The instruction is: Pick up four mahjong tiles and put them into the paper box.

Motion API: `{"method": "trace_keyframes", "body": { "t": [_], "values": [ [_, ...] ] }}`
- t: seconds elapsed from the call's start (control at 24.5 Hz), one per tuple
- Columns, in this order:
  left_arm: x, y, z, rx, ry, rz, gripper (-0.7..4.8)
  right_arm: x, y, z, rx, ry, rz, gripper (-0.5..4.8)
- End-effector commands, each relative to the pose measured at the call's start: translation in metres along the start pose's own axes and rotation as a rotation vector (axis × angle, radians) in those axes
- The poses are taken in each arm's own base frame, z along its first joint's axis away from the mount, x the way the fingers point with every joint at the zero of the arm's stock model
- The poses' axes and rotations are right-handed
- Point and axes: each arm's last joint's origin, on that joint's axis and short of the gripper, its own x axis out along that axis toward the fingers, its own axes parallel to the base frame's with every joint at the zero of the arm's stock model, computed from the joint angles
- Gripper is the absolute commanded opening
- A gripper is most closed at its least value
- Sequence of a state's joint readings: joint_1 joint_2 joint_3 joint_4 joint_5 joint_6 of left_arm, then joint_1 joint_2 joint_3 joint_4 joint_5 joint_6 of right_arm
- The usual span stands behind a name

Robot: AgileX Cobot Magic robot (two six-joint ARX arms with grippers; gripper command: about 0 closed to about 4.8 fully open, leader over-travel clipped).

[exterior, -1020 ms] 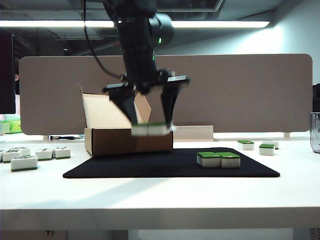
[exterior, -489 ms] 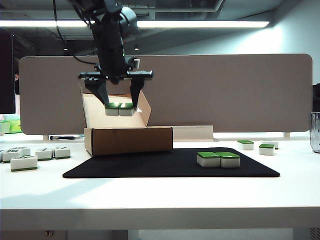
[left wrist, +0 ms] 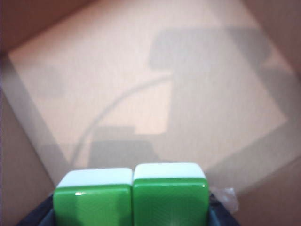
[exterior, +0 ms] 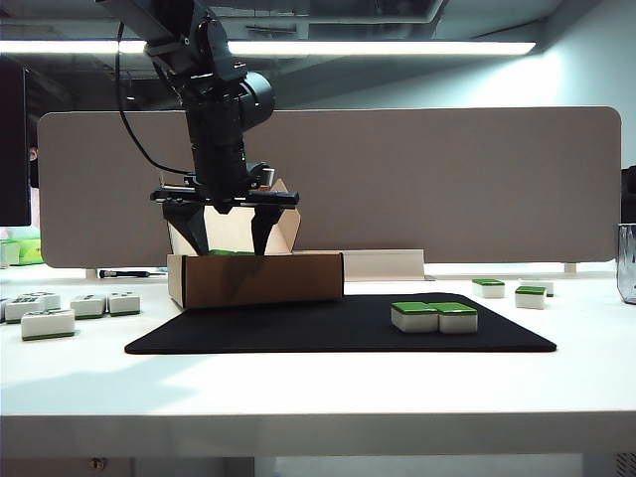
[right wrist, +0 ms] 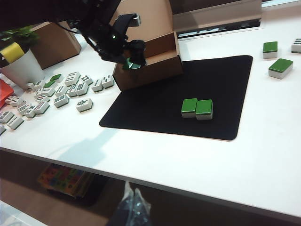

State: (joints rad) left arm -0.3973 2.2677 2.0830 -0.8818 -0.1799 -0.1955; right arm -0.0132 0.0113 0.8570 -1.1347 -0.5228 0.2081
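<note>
Left hand (exterior: pixel 231 243), tiles (left wrist: pixel 131 195) gripped, over box (exterior: pixel 263 279); right hand unseen

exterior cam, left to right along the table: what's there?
White-faced tiles → paper box, with the left gripper lowered into it, shut on two green-backed tiles → pair of green tiles on the black mat → two more green tiles → clear container at the edge.
</note>
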Motion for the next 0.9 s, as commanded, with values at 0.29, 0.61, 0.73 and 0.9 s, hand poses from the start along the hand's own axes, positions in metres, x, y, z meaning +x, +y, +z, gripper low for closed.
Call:
{"method": "trace_keyframes", "body": {
  "t": [0.29, 0.61, 0.73, 0.9],
  "values": [
    [-0.006, 0.003, -0.013, 0.025, 0.145, 0.001, 3.35, -0.003, 0.001, 0.000, -0.017, -0.026, -0.003, -0.01],
    [-0.006, 0.002, -0.013, -0.019, 0.149, -0.021, 3.35, -0.002, 0.001, 0.000, -0.017, -0.026, -0.004, -0.01],
    [-0.005, 0.000, -0.006, -0.045, 0.075, -0.037, 3.35, -0.002, 0.001, 0.000, -0.017, -0.026, -0.004, -0.01],
    [-0.004, -0.001, 0.000, -0.054, 0.020, -0.050, 3.35, -0.002, 0.001, 0.000, -0.016, -0.026, -0.004, -0.01]
  ]
}}
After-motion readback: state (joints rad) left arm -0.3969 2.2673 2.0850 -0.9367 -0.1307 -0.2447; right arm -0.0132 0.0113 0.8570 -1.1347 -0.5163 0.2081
